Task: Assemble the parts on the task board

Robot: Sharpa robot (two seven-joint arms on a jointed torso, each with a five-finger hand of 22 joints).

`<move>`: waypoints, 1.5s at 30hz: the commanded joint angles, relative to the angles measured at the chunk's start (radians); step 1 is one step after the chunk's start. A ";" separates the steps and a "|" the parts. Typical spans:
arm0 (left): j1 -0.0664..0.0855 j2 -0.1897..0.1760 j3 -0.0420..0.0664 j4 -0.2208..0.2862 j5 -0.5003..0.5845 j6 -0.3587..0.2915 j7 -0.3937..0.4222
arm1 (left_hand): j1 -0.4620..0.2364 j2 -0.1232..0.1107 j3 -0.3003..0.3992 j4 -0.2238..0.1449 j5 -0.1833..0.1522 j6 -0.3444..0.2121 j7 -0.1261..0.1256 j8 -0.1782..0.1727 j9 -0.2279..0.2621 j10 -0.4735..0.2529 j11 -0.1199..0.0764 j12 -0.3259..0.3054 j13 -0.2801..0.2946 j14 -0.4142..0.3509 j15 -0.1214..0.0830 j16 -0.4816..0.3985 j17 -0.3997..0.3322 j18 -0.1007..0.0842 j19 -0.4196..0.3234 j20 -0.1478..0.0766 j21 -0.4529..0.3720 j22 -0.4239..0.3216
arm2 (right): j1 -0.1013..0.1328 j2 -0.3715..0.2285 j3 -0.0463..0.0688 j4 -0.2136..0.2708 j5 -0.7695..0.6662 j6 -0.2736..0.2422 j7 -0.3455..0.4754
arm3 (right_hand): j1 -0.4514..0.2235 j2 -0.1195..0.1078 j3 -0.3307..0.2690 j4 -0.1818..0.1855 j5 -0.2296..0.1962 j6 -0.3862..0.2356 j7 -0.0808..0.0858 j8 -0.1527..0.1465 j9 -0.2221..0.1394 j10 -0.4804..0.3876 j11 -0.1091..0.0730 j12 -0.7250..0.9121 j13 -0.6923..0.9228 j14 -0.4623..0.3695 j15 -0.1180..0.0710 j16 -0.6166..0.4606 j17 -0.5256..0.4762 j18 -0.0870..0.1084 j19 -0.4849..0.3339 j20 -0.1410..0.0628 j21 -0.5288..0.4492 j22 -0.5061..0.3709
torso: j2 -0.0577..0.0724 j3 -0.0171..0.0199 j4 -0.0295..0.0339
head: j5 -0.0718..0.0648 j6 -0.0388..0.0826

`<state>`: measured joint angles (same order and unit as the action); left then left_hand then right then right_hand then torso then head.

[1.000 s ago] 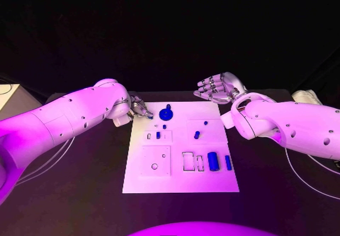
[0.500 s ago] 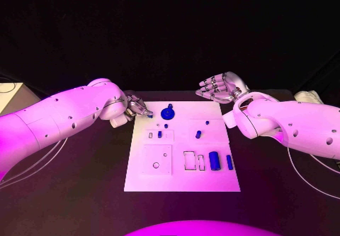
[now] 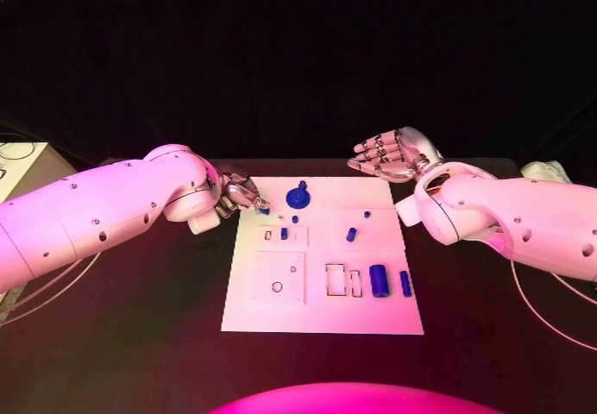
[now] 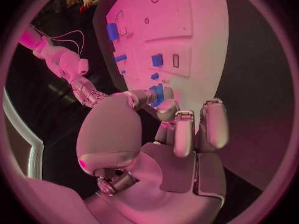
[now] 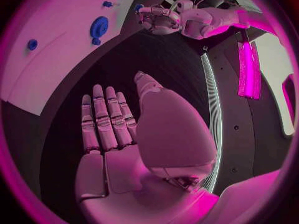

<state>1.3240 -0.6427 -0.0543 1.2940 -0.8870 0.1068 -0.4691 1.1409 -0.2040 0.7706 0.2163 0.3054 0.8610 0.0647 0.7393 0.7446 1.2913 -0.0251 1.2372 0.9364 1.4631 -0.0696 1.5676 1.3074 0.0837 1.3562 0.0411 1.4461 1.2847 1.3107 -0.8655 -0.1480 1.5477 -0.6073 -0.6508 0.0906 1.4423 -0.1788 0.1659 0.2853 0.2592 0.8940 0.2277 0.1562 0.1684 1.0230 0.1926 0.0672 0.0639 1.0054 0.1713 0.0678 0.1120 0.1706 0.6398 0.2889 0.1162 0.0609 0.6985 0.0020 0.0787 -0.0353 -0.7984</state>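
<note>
Nearest, two blue cylinders point(image 3: 378, 280) lay on their sides at task board point(image 3: 321, 319) near-right, beside rect. slots. Further back, small blue pegs point(image 3: 351, 233) mid-board. At far-left edge, left hand point(image 3: 240, 194) pinched small blue part point(image 4: 157, 94) btwn fingertips, just beside blue disc point(image 3: 298, 197). Farthest, right hand point(image 3: 391, 153) off board's far-right corner, fingers straight, side by side, holding nothing.

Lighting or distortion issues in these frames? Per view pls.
Head view: magenta light washes the task board and both arms, the backdrop is black, and the board edges look straight. Left wrist view: fisheye bends the board edges, and the left hand, pinching a blue part, covers the centre. Right wrist view: same bending, with the open right hand in front.
</note>
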 commanded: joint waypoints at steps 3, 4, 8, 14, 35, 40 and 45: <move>-0.007 -0.021 -0.011 0.059 -0.144 -0.064 -0.031 | -0.022 0.002 0.173 -0.174 0.015 0.031 -0.019 0.008 0.123 0.013 -0.002 0.006 0.007 0.108 -0.009 0.003 0.263 -0.017 0.008 -0.003 0.008 0.004 | -0.003 -0.004 -0.001 0.005 -0.002 0.017 0.012 | -0.007 0.004 0.000 0.001 0.004 0.004 0.019 -0.006 -0.002 0.001 0.003 -0.004 -0.001 -0.001 -0.002 0.001 0.000 0.012 0.020 0.000 -0.001 0.001 | 0.000 -0.0013 0.0015 | 0.005 -0.001; -0.009 -0.024 -0.014 0.068 -0.154 -0.066 -0.032 | -0.026 0.002 0.176 -0.178 0.019 0.032 -0.020 0.009 0.123 0.016 -0.002 0.007 0.009 0.108 -0.009 0.003 0.263 -0.017 0.009 -0.004 0.008 0.005 | -0.004 -0.004 -0.001 0.005 -0.002 0.017 0.012 | -0.007 0.004 0.000 0.001 0.004 0.004 0.019 -0.006 -0.002 0.001 0.003 -0.004 -0.001 -0.001 -0.002 0.001 0.000 0.012 0.020 0.000 -0.001 0.001 | 0.000 -0.0013 0.0015 | 0.005 -0.001; -0.016 -0.029 -0.020 0.094 -0.193 -0.067 -0.035 | -0.029 0.000 0.178 -0.182 0.023 0.034 -0.020 0.009 0.122 0.017 -0.003 0.007 0.009 0.108 -0.010 0.003 0.263 -0.018 0.009 -0.004 0.009 0.005 | -0.006 -0.005 -0.001 0.006 -0.002 0.018 0.013 | -0.007 0.004 0.000 0.001 0.004 0.004 0.019 -0.006 -0.002 0.001 0.003 -0.004 -0.001 0.000 -0.002 0.001 0.000 0.012 0.022 0.000 -0.001 0.002 | 0.001 -0.0009 0.0005 | 0.009 -0.003; -0.028 -0.025 -0.031 0.117 -0.248 -0.063 -0.038 | -0.031 0.000 0.179 -0.185 0.025 0.034 -0.021 0.010 0.122 0.017 -0.003 0.007 0.009 0.108 -0.010 0.003 0.263 -0.017 0.009 -0.005 0.009 0.005 | -0.007 -0.006 -0.001 0.007 -0.003 0.019 0.013 | -0.007 0.004 0.000 0.001 0.004 0.004 0.019 -0.006 -0.002 0.001 0.003 -0.004 -0.001 0.000 -0.002 0.001 0.000 0.012 0.022 0.000 -0.001 0.002 | 0.003 0.0008 -0.0007 | 0.015 -0.008; -0.045 -0.009 -0.044 0.124 -0.288 -0.016 -0.033 | -0.033 -0.001 0.180 -0.188 0.027 0.035 -0.021 0.010 0.122 0.015 -0.004 0.004 0.003 0.108 -0.010 0.003 0.263 -0.018 0.009 -0.005 0.009 0.005 | -0.008 -0.007 -0.001 0.008 -0.001 0.031 0.014 | -0.009 0.003 0.000 0.001 0.005 0.005 0.019 -0.006 -0.002 0.001 0.003 -0.004 -0.001 0.001 -0.003 0.002 -0.001 0.012 0.014 0.000 -0.002 0.001 | 0.003 0.0004 -0.0008 | 0.015 -0.021; -0.045 -0.008 -0.044 0.124 -0.290 -0.010 -0.033 | -0.033 -0.001 0.180 -0.188 0.027 0.035 -0.021 0.010 0.122 0.015 -0.004 0.004 0.003 0.108 -0.010 0.003 0.263 -0.018 0.009 -0.005 0.009 0.005 | -0.008 -0.007 -0.001 0.008 0.001 0.036 0.017 | -0.011 0.003 -0.001 0.002 0.006 0.005 0.019 -0.006 -0.002 0.002 0.003 -0.003 -0.001 0.001 -0.003 0.001 -0.001 0.012 0.012 0.000 -0.003 0.000 | 0.002 0.0012 -0.0012 | 0.018 -0.018; -0.045 -0.008 -0.045 0.124 -0.292 -0.003 -0.034 | -0.034 -0.001 0.181 -0.189 0.027 0.035 -0.021 0.010 0.122 0.015 -0.004 0.003 0.003 0.108 -0.010 0.003 0.263 -0.018 0.009 -0.005 0.009 0.006 | -0.008 -0.006 -0.001 0.008 0.003 0.038 0.018 | -0.012 0.004 -0.002 0.002 0.006 0.005 0.019 -0.006 -0.002 0.003 0.003 -0.003 -0.001 0.001 -0.003 0.001 -0.001 0.012 0.011 0.000 -0.004 0.000 | 0.002 0.0005 -0.0015 | 0.016 -0.017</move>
<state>1.2790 -0.6529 -0.0991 1.4157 -1.1684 0.0796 -0.5061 1.1068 -0.2170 0.7963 0.1902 0.3282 0.8677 0.0639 0.7436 0.8617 1.3029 -0.0267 1.2422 0.9405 1.4667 -0.0731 1.5675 1.3074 0.0837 1.3595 0.0376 1.4502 1.2910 1.3035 -0.8722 -0.1495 1.5543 -0.6046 -0.6315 0.0937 1.4371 -0.1736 0.1658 0.2853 0.2592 0.8939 0.2276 0.1562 0.1676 1.0231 0.1926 0.0672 0.0639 1.0055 0.1712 0.0678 0.1122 0.1706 0.6555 0.2896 0.1163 0.0611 0.7011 0.0029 0.0774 -0.0182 -0.8167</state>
